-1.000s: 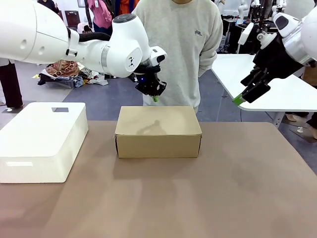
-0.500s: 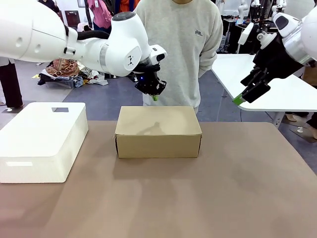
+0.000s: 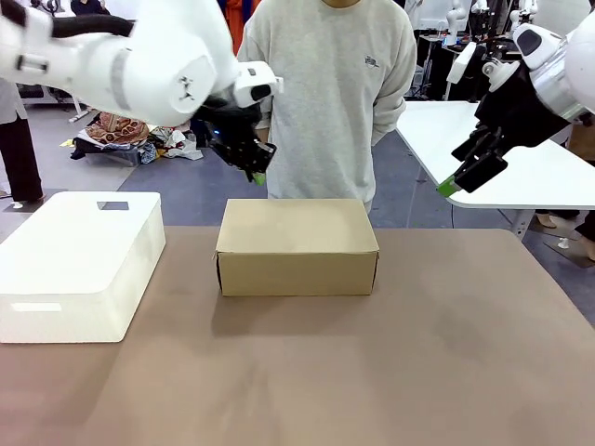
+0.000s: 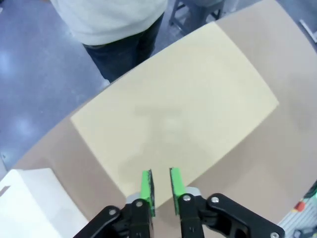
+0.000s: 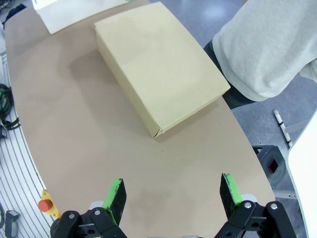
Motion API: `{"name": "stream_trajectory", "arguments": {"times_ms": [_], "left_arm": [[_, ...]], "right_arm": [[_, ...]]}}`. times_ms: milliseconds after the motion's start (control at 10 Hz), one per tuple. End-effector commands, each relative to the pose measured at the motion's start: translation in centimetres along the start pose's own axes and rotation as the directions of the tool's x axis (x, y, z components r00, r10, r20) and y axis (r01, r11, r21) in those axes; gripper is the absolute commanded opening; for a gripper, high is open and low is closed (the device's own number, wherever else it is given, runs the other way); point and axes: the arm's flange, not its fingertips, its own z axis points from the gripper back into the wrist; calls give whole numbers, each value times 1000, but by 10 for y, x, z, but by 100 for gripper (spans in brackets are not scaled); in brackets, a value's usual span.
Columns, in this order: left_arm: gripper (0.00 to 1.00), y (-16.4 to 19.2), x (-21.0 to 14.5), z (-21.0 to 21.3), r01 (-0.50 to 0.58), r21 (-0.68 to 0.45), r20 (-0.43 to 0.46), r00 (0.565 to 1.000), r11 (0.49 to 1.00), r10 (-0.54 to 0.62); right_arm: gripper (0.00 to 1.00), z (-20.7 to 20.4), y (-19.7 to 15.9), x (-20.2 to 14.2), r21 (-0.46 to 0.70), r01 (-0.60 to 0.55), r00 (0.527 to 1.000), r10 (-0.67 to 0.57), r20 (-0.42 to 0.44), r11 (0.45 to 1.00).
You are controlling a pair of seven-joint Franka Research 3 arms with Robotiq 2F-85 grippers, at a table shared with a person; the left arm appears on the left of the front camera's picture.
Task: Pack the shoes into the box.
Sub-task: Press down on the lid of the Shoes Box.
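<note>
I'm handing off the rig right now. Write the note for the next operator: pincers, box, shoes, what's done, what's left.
Left pincer: slightly open, nothing between its pads, raised above the box's far left corner, in front of the person.
Right pincer: open, empty, held high off the table's right side, away from the box.
Box: lid closed, flat on the table near the far edge, white block to its left.
Shoes: no shoes are on the table; with the lid closed, I cannot tell whether they are inside.
Done: cannot confirm packing.
Left: check the box's contents; otherwise probably nothing but retracting the arms.
</note>
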Motion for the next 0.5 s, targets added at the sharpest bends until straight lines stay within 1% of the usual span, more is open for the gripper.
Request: {"name": "stream_trajectory", "arguments": {"times_ms": [0, 100, 200, 400], "left_arm": [[82, 23, -30, 22, 47, -30, 34, 998, 998, -46], [100, 29, -40, 36, 63, -45, 58, 996, 997, -60], [100, 34, -51, 49, 86, -50, 77, 994, 995, -82], [100, 35, -73, 72, 212, -90, 113, 973, 973, -201]], "right_arm": [[100, 1, -1, 6, -10, 18, 1000, -18, -7, 1000], [100, 1, -1, 6, -10, 18, 1000, -18, -7, 1000], [100, 1, -1, 6, -10, 18, 1000, -18, -7, 1000], [100, 1, -1, 6, -10, 18, 1000, -18, -7, 1000]]}}
